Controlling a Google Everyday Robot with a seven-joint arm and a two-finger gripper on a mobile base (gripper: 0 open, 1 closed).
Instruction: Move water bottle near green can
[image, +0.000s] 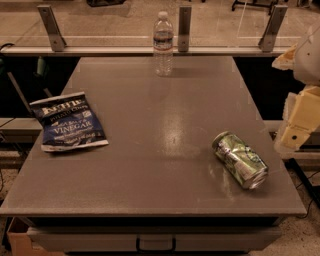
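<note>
Chip bag (68, 121), left side of table (150, 170): big white "VINEGAR", top word looks like "Kettle", small lines between cannot be read. Water bottle (163, 44) label, far edge: unreadable. Green can (240, 160), near right: print unreadable. Gripper (296, 131) at right edge, beside table.

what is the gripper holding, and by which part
Nothing is held: the gripper is beside the table, at the view's right; the water bottle stands untouched at the far edge, the green can lies alone.
</note>
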